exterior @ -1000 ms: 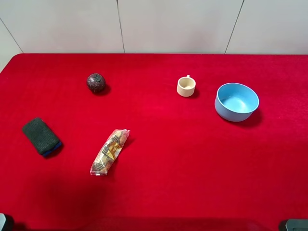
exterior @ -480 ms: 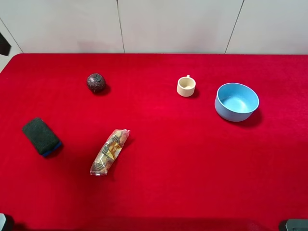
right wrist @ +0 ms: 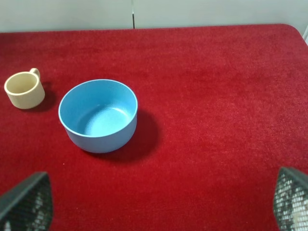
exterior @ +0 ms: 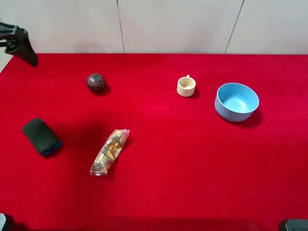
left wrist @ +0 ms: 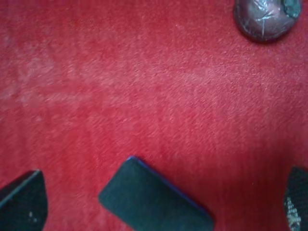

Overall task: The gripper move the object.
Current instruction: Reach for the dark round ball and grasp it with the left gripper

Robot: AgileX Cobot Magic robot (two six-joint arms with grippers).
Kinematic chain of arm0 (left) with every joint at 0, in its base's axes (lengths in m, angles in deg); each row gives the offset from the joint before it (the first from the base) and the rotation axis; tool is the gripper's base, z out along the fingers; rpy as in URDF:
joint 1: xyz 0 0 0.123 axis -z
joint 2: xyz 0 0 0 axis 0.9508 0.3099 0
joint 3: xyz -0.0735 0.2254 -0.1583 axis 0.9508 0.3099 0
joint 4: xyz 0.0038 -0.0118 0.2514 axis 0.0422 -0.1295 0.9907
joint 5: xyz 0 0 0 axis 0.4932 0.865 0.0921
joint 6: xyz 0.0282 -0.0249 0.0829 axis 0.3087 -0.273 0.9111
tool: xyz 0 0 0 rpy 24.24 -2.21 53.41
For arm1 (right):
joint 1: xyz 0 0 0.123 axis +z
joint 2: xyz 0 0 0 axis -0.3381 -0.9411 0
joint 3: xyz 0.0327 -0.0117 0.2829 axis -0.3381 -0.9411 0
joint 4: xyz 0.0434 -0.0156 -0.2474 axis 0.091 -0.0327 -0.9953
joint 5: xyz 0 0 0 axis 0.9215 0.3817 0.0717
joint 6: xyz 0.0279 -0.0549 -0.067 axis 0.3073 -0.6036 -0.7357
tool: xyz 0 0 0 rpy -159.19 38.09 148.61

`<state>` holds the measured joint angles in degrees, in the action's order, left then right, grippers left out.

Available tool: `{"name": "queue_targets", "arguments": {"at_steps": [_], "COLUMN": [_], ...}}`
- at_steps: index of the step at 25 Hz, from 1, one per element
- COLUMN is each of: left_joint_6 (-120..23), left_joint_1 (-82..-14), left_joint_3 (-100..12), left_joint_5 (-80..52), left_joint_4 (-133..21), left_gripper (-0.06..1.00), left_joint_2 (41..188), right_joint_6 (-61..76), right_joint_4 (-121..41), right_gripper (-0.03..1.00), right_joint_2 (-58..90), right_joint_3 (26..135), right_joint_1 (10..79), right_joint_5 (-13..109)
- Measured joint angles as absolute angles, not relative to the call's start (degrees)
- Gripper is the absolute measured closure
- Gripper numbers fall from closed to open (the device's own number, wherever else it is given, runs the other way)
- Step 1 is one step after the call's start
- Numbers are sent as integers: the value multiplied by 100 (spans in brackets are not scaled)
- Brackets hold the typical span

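The object, a small dark brown-maroon ball (exterior: 96, 83) with a cracked pattern, rests on the red cloth at the back left. It also shows in the left wrist view as the ball (left wrist: 264, 19), well beyond the fingertips. My left gripper (left wrist: 159, 204) is open and hangs above the dark sponge block (left wrist: 154, 202), holding nothing. A black part of the left arm (exterior: 18, 44) shows at the far left edge, above the table's back corner. My right gripper (right wrist: 159, 202) is open and empty, short of the blue bowl (right wrist: 98, 115).
A dark grey-green sponge (exterior: 42, 136) lies at the left. A clear snack packet (exterior: 109, 151) sits in front of the ball. A cream cup (exterior: 186, 86) and the blue bowl (exterior: 236, 101) stand at the back right. The red cloth (exterior: 192, 168) covers the whole table.
A black part of the left arm has come into the exterior view at the upper left and moved further in. The ball, sponge, packet, cup and bowl have not moved.
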<state>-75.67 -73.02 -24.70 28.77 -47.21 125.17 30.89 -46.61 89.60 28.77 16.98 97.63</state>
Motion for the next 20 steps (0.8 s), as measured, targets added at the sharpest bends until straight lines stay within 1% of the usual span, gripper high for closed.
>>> {"name": "queue_targets", "arguments": {"at_steps": [5, 16, 20], "left_joint_6": [-7418, -7398, -7383], "left_joint_1": [-7302, -7294, -7059], "left_joint_3": [-2645, -3493, -3685], "left_joint_5": [2690, 2616, 2611], "left_joint_4": [-5014, -5207, -5199], "left_gripper": [-3, -3, -3], "left_joint_2": [13031, 14073, 14310], "right_joint_6": [3089, 3089, 3089], "right_joint_4": [-4661, -4661, -4661], "right_gripper": [27, 27, 27], "right_joint_2": [8960, 8960, 8960], "right_joint_3": [2877, 2877, 2877], "right_joint_1": [1698, 1698, 1698], "right_joint_5": [9763, 9763, 9763]}}
